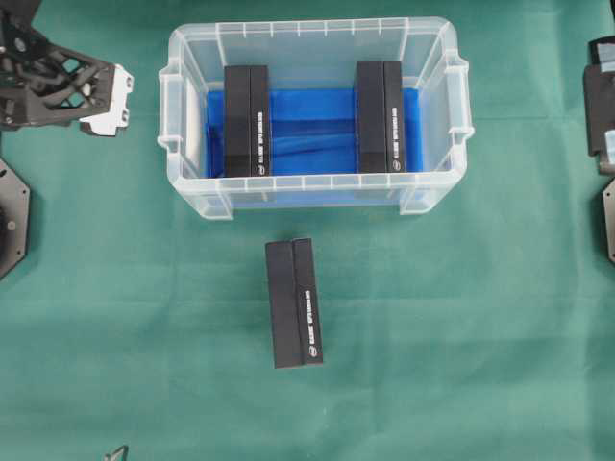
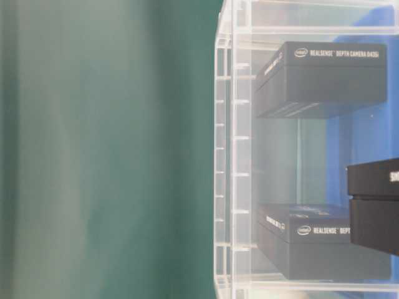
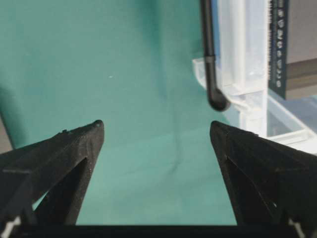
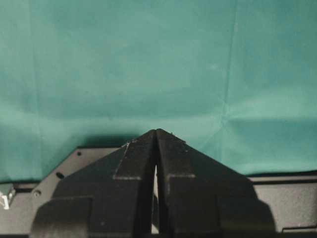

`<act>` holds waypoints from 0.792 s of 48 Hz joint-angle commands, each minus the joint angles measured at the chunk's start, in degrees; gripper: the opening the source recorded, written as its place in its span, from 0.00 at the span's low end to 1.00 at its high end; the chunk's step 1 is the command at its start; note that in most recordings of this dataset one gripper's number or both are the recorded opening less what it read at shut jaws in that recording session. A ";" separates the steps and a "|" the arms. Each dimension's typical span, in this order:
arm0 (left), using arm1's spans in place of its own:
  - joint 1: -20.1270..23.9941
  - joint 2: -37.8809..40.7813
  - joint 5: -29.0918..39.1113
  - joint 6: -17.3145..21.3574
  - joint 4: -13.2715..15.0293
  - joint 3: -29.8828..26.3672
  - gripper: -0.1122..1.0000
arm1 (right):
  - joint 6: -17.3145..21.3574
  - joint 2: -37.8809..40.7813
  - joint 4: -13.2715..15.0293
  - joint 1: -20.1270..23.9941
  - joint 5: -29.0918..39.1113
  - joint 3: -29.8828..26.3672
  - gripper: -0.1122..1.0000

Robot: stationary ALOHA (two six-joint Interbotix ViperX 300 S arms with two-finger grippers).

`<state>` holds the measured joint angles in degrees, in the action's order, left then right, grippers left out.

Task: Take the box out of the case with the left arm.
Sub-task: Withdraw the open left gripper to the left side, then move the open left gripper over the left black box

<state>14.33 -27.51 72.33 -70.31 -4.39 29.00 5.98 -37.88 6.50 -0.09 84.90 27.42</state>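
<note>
In the clear plastic case [image 1: 314, 38] we see two black RealSense camera boxes standing on edge on the blue lining: the left box [image 1: 246, 120] close to our left arm's side, the right box [image 1: 381, 117] at the far end. A third box [image 1: 294, 303] of the same kind lies outside on the green table [image 1: 461, 336], just in front of the case's near wall and apart from it.

Our left gripper [image 3: 156, 130] sits off the case's left end, over bare cloth, with the corner of the case [image 3: 247, 74] at the right edge of its wrist view. Its fingers [image 3: 79, 144] stand wide apart and have hold of nothing. Our right gripper [image 4: 156, 133] rests at its own side over cloth, fingers pressed together on nothing.

We judge the step in hand to be the approach: the left arm has not yet crossed the rim. Next we would need to carry the spread fingers over the left wall, line them up across the narrow thickness of the left box, descend without clipping the rim or the handle, then close and lift straight up.
</note>
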 commanded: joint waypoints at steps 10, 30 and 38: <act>-0.09 7.03 -0.44 2.46 0.88 -8.44 0.85 | 0.09 0.00 0.09 -0.09 -0.35 -0.53 0.10; -1.05 18.28 -0.44 3.96 0.88 -21.18 0.85 | 0.00 0.00 0.09 -0.09 -1.93 -0.53 0.10; -2.29 23.20 -0.44 4.04 0.79 -25.93 0.85 | -0.09 0.00 0.09 -0.09 -2.11 -0.53 0.10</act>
<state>12.74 -5.45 72.07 -66.36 -3.52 6.24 5.98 -37.88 6.42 -0.09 83.14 27.51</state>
